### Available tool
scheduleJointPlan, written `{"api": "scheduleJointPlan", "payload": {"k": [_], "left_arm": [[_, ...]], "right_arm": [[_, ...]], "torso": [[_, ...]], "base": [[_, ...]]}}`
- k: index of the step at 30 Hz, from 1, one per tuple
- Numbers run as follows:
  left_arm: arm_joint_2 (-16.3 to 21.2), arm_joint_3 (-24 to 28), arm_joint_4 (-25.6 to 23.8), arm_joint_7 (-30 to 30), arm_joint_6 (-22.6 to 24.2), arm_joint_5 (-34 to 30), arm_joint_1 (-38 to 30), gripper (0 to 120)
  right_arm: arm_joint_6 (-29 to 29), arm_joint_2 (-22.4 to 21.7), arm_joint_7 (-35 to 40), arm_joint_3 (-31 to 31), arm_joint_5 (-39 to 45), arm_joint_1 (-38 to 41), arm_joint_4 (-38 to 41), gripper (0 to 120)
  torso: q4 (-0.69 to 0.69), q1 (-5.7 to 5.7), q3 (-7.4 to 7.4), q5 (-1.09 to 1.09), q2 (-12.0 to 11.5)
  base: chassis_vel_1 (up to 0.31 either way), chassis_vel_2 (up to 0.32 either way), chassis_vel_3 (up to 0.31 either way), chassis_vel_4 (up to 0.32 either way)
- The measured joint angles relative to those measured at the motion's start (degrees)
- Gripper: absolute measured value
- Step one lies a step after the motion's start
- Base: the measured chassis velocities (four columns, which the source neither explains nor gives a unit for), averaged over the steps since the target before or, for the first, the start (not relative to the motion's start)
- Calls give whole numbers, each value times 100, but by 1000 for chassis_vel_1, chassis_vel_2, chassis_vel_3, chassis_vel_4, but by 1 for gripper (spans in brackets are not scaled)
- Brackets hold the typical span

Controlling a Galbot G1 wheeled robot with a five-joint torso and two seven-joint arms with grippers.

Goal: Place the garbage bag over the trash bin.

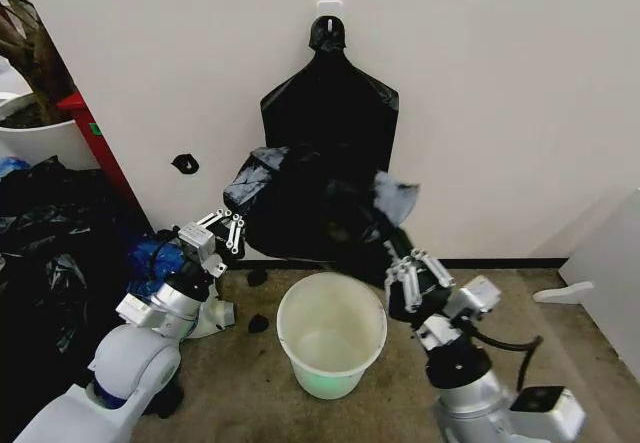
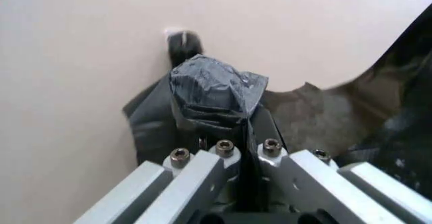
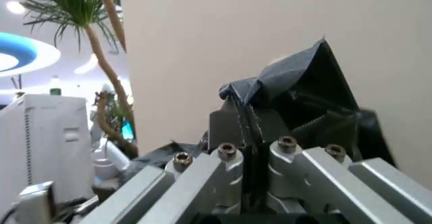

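Gripping garbage bag [image 1: 310,198], both pincers.

Glossy black garbage bag [image 1: 310,203] with grey sheen on its crinkles, white translucent trash bin [image 1: 331,333] tinted pale green at the base, silver-grey left gripper [image 1: 228,231], cream wall [image 1: 480,83]

Crinkled black garbage bag [image 1: 310,213] stretched above/behind upright white trash bin [image 1: 331,333], bin uncovered
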Motion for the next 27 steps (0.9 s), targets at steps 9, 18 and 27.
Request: {"api": "scheduleJointPlan", "payload": {"k": [9,18,27], "left_arm": [[-47,47,-161,27,112,94,34,0],[-555,301,127,44,100,413,242,0],[-840,442,302,119,3,640,459,0]], "right_arm": [[-31,67,8,81,165,149,-135,0],[-13,97,38,60,414,476,-748,0],[-90,172,176,-215,765,844,-1631,0]], "torso": [[0,0,0,-1,0],[0,1,1,-2,0],[0,1,1,0,0]], "base": [[0,0,0,0],[0,0,0,0],[0,0,0,0]]}}
